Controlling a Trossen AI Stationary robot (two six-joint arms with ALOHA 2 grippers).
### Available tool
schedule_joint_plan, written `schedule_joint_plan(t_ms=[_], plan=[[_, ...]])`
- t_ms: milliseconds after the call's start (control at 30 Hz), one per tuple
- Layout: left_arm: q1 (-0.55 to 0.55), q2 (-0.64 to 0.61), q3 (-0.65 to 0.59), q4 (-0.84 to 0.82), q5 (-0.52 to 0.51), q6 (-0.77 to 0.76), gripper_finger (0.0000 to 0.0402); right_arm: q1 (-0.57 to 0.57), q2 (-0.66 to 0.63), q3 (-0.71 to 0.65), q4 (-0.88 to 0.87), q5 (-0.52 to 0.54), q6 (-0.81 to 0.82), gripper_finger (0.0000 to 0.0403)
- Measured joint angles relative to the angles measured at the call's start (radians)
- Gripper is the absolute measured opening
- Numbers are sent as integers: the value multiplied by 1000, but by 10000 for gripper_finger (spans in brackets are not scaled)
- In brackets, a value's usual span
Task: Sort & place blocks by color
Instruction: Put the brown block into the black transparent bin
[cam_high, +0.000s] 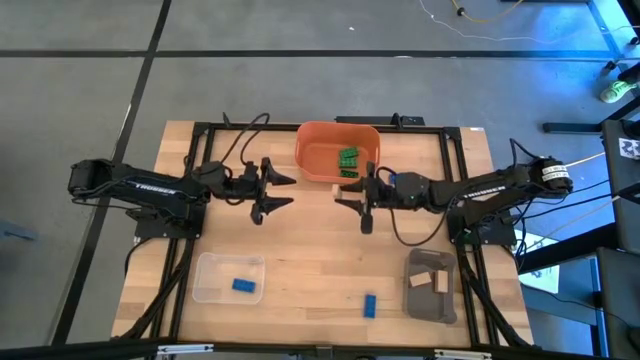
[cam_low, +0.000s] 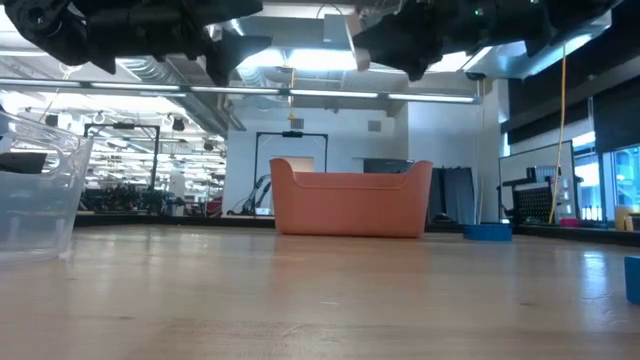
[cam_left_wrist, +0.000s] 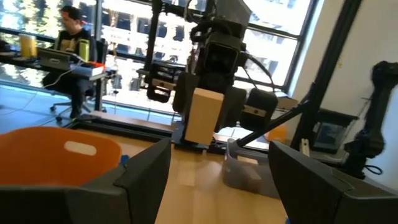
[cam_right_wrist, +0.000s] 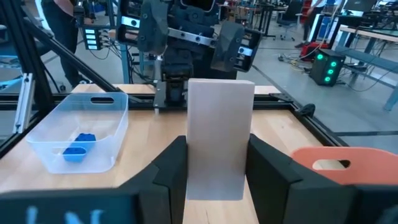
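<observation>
My right gripper (cam_high: 343, 194) hangs over the table's middle, in front of the orange bin (cam_high: 312, 150), and is shut on a tan block (cam_right_wrist: 219, 124). My left gripper (cam_high: 280, 192) faces it from the left, open and with nothing between its fingers (cam_left_wrist: 143, 180). Green blocks (cam_high: 348, 162) lie in the orange bin. One blue block (cam_high: 243, 286) lies in the clear tray (cam_high: 212, 270) at the near left. Another blue block (cam_high: 369, 305) lies loose on the table near the front edge. Tan blocks (cam_high: 432, 284) lie in the grey tray (cam_high: 425, 306). My right gripper pinches the tan block by two opposite sides (cam_right_wrist: 193, 155) between its two fingers (cam_right_wrist: 168, 174). The fingers reach in about level from the table's right. The block stands upright in the hold, its top end (cam_left_wrist: 205, 99) above the fingers, lifted clear of the table.
A black frame (cam_high: 440, 128) runs around the wooden table top. The loose blue block lies between the clear tray and the grey tray. In the left wrist view a person (cam_left_wrist: 71, 37) sits at a desk beyond the table.
</observation>
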Motion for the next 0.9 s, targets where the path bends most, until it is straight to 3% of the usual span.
schedule_joint_plan(t_ms=[900], plan=[[-23, 0, 0, -12, -34, 32, 261, 3, 0, 0, 2, 1, 23, 126]])
